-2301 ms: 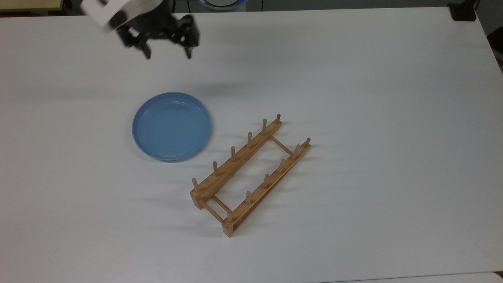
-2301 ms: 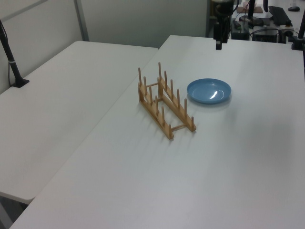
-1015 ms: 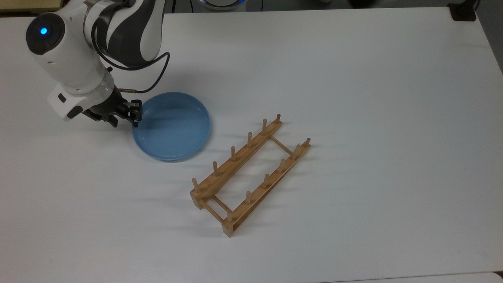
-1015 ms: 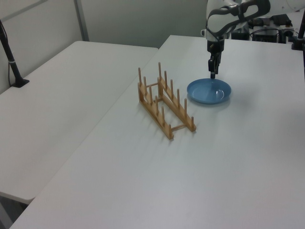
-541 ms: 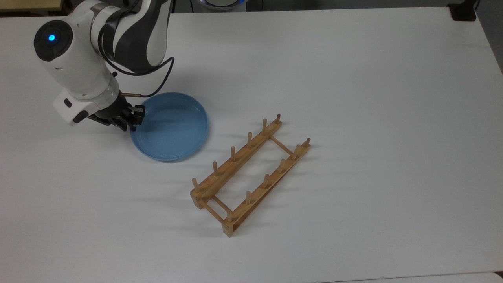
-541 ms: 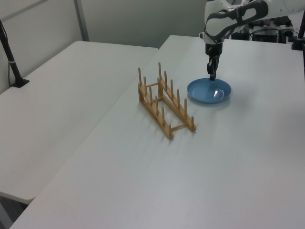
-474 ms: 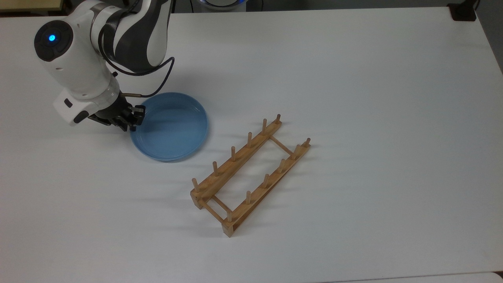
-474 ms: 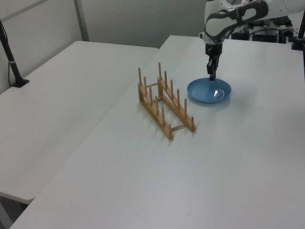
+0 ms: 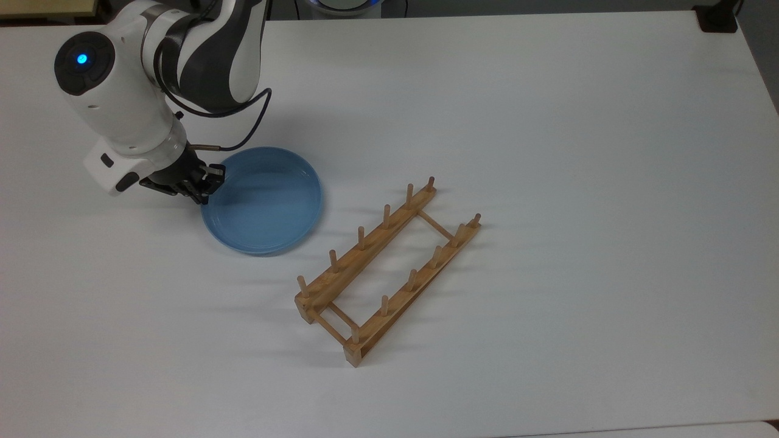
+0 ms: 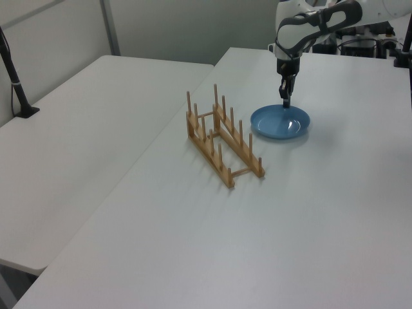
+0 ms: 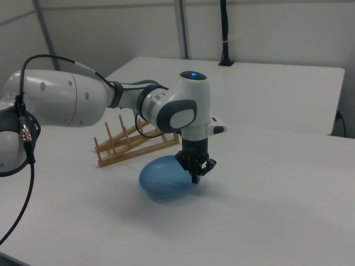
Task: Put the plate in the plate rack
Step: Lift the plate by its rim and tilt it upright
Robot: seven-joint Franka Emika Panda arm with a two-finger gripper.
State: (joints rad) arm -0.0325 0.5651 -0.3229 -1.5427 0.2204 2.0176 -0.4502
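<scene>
The light-blue plate point(image 9: 261, 204) lies left of the wooden plate rack point(image 9: 372, 238) in the top view. My gripper point(image 9: 204, 185) points down at the plate's rim on the top view's left side and is shut on that rim. In the right view the plate point(image 11: 163, 180) lies flat, its gripped edge under the gripper point(image 11: 195, 173). In the left view the gripper point(image 10: 284, 102) sits at the far edge of the plate point(image 10: 280, 122), and the rack point(image 10: 222, 143) stands empty just to the left view's left.
The white table point(image 9: 548, 121) carries the plate and rack. A second white table with a black post point(image 10: 16, 84) adjoins it on the left view's left. A black object point(image 9: 718, 18) sits at the top view's upper right corner.
The gripper came down to the plate's rim and shut on it. Since then the plate has shifted slightly toward the top view's left.
</scene>
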